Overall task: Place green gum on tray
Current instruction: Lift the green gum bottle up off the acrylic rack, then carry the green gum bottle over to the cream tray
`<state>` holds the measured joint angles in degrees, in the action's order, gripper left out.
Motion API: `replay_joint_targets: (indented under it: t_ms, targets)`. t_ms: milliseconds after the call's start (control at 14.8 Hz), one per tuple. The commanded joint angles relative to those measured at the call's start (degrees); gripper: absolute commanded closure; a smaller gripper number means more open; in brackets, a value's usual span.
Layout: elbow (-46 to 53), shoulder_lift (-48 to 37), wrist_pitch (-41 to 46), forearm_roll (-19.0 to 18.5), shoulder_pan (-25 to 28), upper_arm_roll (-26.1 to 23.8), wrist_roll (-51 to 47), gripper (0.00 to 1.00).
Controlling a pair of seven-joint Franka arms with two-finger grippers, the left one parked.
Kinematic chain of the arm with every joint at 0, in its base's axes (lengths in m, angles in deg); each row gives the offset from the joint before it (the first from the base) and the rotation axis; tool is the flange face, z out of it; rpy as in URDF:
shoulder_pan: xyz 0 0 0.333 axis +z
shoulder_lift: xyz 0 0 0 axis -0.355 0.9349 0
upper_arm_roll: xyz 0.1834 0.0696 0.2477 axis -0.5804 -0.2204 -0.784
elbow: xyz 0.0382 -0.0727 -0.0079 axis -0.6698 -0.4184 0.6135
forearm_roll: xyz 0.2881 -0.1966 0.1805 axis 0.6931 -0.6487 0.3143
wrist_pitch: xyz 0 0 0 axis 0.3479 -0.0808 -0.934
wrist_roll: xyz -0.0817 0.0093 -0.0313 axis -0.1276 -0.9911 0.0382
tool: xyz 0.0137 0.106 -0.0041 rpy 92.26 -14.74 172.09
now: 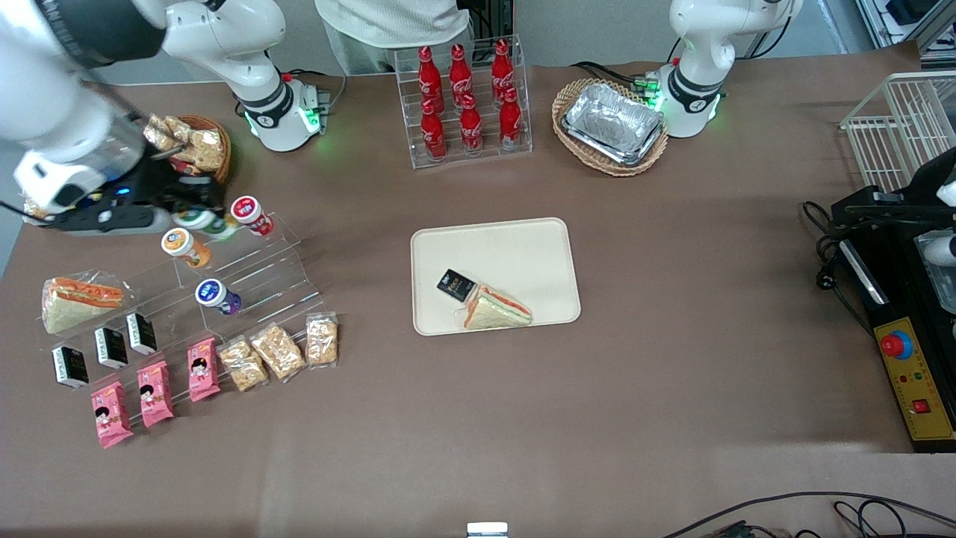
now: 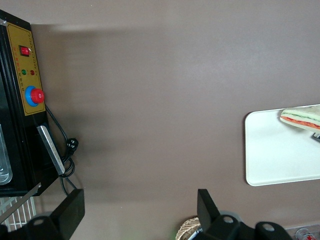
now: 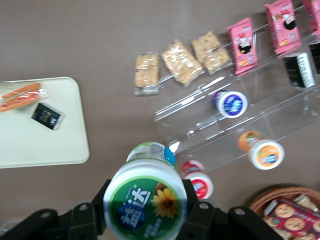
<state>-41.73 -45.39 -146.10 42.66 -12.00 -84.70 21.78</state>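
— Where is the green gum [image 3: 145, 202]?

— Pinched between the fingers of the claw [image 1: 196, 211], lid toward the wrist camera, over the clear stepped rack [image 1: 254, 276] at the working arm's end of the tabletop [image 1: 672, 336].

— And the tray [image 1: 515, 246]?

— Toward the tabletop's middle, well apart from the claw. Its bare half lies farther from the front camera than the sandwich [image 1: 497, 308].

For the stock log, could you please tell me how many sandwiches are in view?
2: one sandwich on the tray, the other sandwich on the acrylic steps. The pincer holds the green gum above those steps.
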Motion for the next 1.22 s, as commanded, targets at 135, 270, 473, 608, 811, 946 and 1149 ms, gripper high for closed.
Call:
replay_joint_targets:
  t_ms: [135,270,473,608,811,946,1149]
  targets:
    - [6.8,6.5,1.0,0.9,0.3,-13.6,-17.9,0.83]
    - [6.9,8.5,-1.6,0.9,0.3,-18.7,-24.6,0.83]
    - [5.1,13.1,-9.7,0.0,1.4,-24.9,-31.1,0.83]
    - [2.0,15.9,-16.6,-2.0,3.6,-25.6,-34.5,0.83]
    - [-5.7,20.0,-28.3,-9.2,7.7,-25.8,-41.5,0.83]
    - [-8.4,23.8,-33.6,-13.5,8.8,-26.6,-44.6,0.83]
    - [-9.4,29.6,-37.4,-19.2,9.8,-27.0,-48.5,0.84]
